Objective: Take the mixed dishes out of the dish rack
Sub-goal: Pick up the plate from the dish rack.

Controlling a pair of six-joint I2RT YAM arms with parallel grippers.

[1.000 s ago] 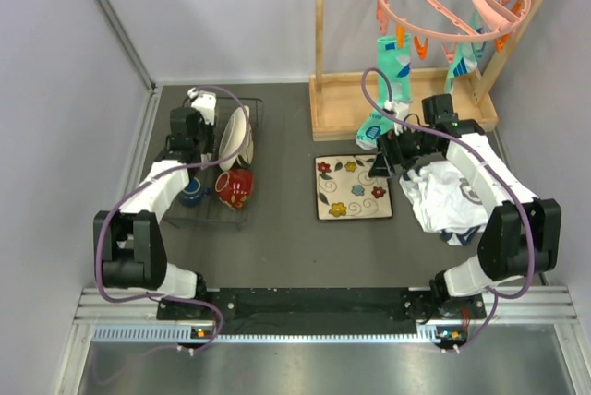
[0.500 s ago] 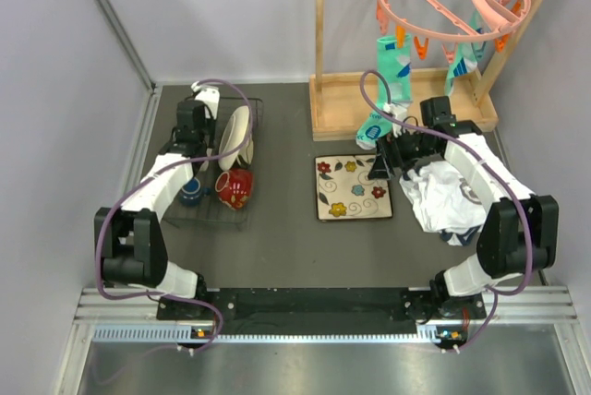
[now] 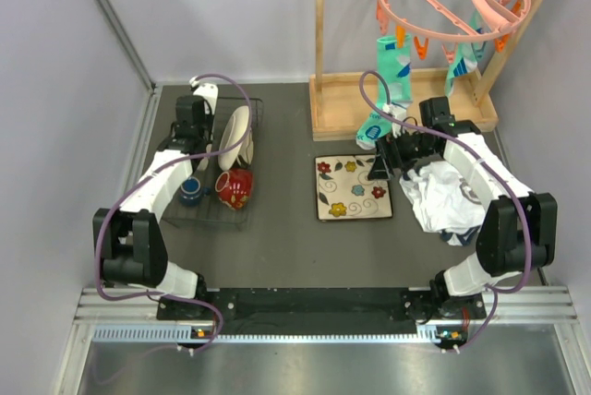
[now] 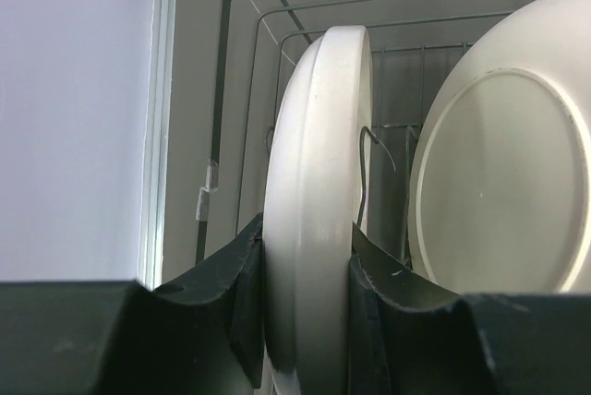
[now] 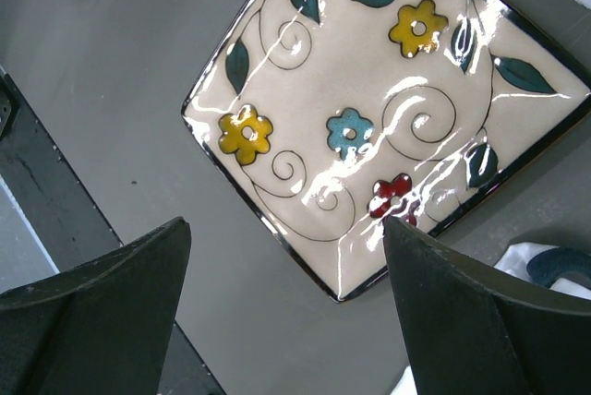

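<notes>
Dark grey surface (image 3: 286,238) mid-frame, pale lilac walls (image 3: 231,7) left and behind, wooden frame (image 3: 319,26) upper right, pink peg hanger (image 3: 434,34) above it, metal rail (image 3: 120,301) along bottom, soft even light.

Counter (image 3: 286,247), left side: dish rack (image 3: 214,218), holding dishes (image 3: 237,137) upright on edge in its far half and, apparently, two mugs (image 3: 234,187) side by side in its near half. Centre-right: square plate (image 3: 351,187), lying flat. Right of plate: cloth heap (image 3: 448,201). Behind plate: wooden frame (image 3: 337,109).
</notes>
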